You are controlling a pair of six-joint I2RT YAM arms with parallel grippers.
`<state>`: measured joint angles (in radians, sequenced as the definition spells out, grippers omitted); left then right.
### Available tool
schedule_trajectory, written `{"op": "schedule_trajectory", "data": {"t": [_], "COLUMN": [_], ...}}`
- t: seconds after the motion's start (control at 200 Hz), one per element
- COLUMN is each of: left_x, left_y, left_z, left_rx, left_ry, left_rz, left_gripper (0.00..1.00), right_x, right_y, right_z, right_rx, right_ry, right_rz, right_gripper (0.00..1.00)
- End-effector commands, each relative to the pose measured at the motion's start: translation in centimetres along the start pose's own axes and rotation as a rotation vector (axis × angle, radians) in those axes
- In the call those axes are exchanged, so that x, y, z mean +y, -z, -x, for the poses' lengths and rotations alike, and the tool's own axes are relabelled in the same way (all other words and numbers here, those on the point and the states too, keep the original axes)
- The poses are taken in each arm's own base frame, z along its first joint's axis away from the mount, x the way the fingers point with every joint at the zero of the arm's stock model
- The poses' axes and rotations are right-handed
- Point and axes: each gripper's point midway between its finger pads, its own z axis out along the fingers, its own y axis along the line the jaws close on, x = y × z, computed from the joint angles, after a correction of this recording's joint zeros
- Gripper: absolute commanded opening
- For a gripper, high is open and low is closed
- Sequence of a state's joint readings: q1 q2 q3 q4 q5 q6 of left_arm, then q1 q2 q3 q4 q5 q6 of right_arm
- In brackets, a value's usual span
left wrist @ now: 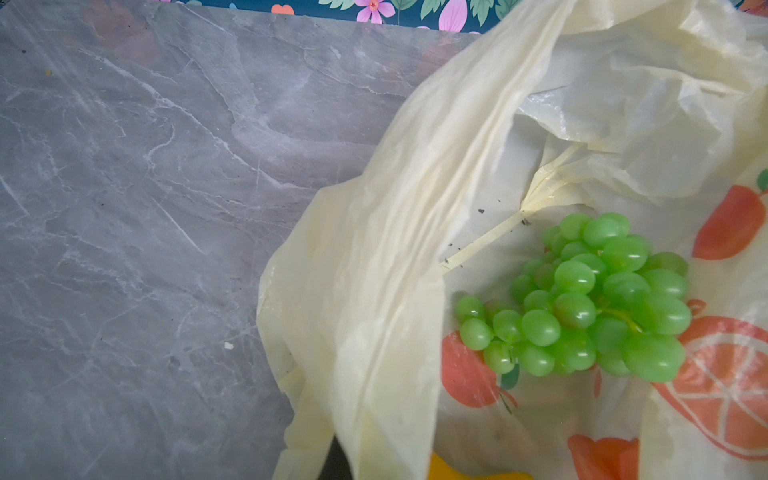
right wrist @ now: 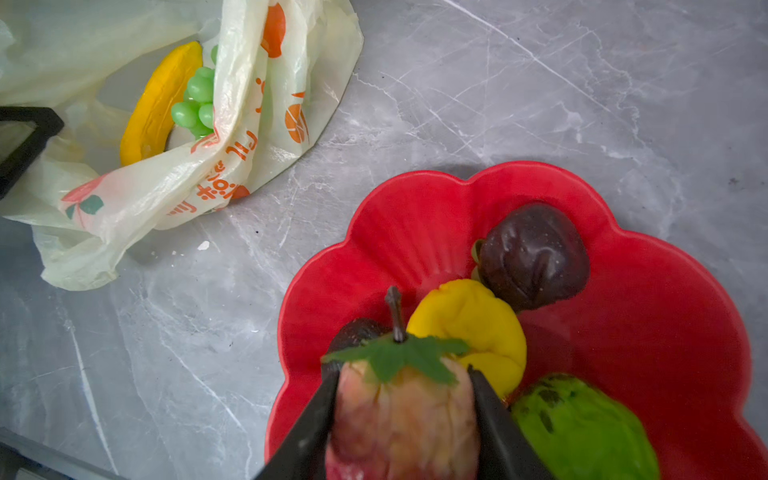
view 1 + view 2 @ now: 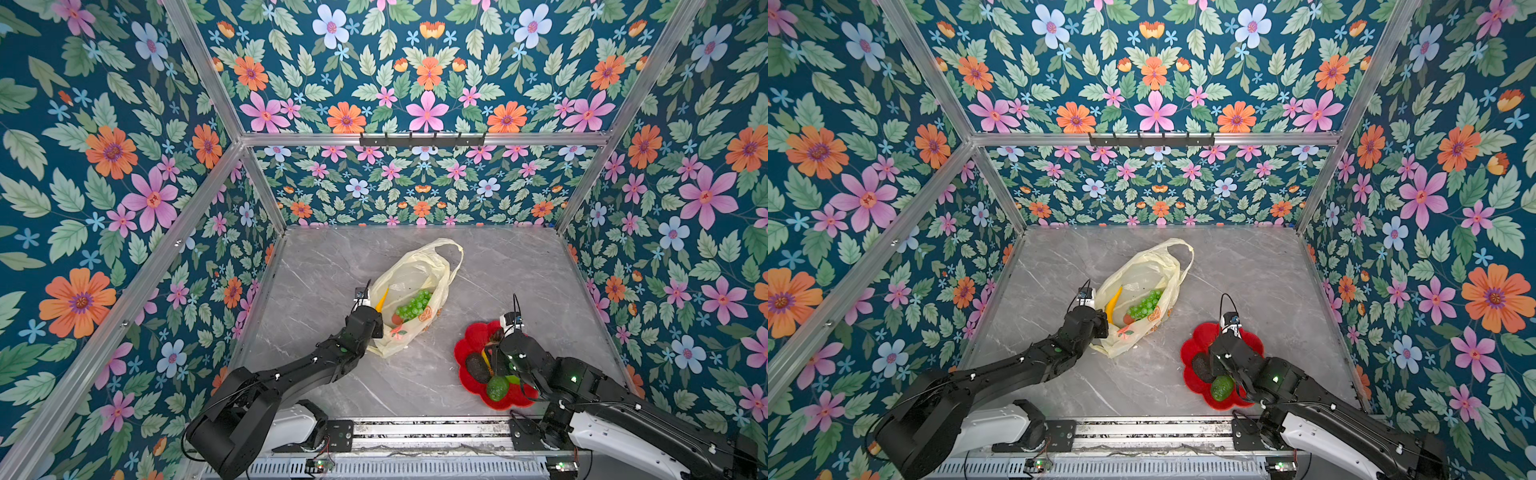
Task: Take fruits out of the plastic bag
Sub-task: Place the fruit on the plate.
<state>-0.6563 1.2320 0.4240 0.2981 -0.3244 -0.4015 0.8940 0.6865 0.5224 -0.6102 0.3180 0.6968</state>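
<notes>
Mid-frame in a top view, the plastic bag holds a banana and a green grape bunch. The left gripper is pinched shut on the bag's edge. At lower right, the red flower-shaped plate holds a lemon, a dark avocado and a green avocado. Over it, the right gripper pinches an apple.

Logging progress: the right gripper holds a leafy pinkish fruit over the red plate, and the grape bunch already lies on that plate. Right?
No: the grape bunch lies inside the plastic bag, as the left wrist view shows. The right gripper does hold the leafy pinkish fruit over the red plate.
</notes>
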Motion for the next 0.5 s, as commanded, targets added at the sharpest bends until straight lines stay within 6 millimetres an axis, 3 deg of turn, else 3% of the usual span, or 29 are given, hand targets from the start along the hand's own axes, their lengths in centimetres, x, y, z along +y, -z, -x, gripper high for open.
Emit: {"op": "schedule_trajectory", "data": {"t": [0.0,0.495], "left_x": [0.0,-0.1], "left_y": [0.0,-0.2], "left_z": [0.5,0.4], "left_rx": [-0.017,-0.013], "left_ry": [0.003,-0.001], "left_rz": [0.006,0.008], "left_gripper": [0.07,0.07], "right_x": [-0.3,-1.1], "right_y": [-0.1,-1.1], "right_z": [0.1,-1.5], "right_rx": [-0.024,-0.028], "right_ry": [-0.024,-0.029], "right_rz": [-0.004,-0.017], "right_gripper": [0.45,0.45]}}
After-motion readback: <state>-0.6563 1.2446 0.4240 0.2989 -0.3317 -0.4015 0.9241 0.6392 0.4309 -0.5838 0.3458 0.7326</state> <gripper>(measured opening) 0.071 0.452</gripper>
